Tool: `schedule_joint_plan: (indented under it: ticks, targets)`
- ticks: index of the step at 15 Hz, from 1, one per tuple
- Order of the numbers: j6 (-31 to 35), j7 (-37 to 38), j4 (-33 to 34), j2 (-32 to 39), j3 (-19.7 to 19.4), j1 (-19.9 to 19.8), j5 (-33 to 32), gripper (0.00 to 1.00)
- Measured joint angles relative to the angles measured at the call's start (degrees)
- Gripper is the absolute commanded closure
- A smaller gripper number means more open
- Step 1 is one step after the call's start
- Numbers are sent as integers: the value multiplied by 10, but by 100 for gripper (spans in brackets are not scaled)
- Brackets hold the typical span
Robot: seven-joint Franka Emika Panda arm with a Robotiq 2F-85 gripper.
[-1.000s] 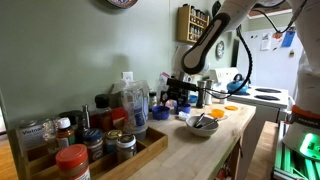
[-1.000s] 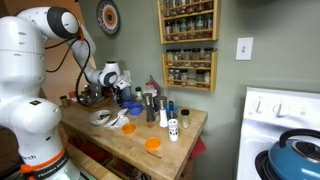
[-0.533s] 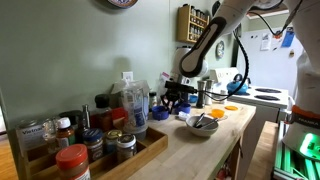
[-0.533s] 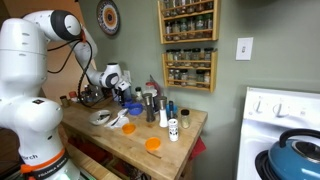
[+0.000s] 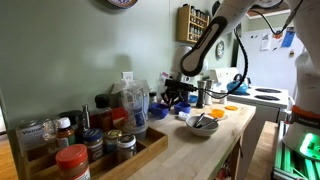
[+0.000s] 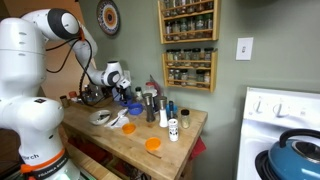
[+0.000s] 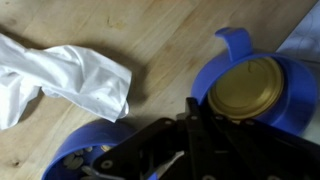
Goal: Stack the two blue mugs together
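Observation:
In the wrist view one blue mug (image 7: pixel 250 85) stands upright on the wooden table (image 7: pixel 150 40), a brass-coloured disc showing inside it and its handle pointing away. My gripper (image 7: pixel 200 110) is shut on the near left part of this mug's rim. One black finger (image 7: pixel 192 104) lies against the outside of the wall. The second blue mug (image 7: pixel 72 160) stands just to the left, mostly hidden under the gripper body. In both exterior views the gripper (image 5: pixel 176 98) (image 6: pixel 119 93) reaches down at the back of the counter, with a blue mug (image 6: pixel 133 108) beside it.
A crumpled white cloth (image 7: pixel 60 75) lies left of the mugs. A white bowl with utensils (image 5: pixel 202 124) (image 6: pixel 103 118), an orange lid (image 6: pixel 152 144), bottles (image 6: pixel 150 105) and a tray of spice jars (image 5: pixel 80 145) share the counter. A light blue kettle (image 6: pixel 295 155) sits on the stove.
The jaws have closed from wide open to shut around the mug's rim. The arm has barely shifted, and both mugs stand where they were.

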Motion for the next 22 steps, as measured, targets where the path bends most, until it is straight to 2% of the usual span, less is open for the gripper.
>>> schedule_joint_plan:
  ticks: [3,5,7,9,11,13,16,22]
  targets:
    - [-4,0,-2,-24,-4,0,-9,99]
    - [-30,17,-6,-57,-13,2,-41,99]
    - [-101,77,-10,-97,-34,5,-123,99]
    - [-194,125,-12,-134,-40,-7,-186,99]
    - [-283,136,-13,-158,-30,-24,-201,99]
    - [-326,129,-18,-170,-12,-40,-195,99]
    - [-316,123,-28,-172,11,-53,-173,99]
    - [-177,147,-80,-172,7,-108,-166,99]
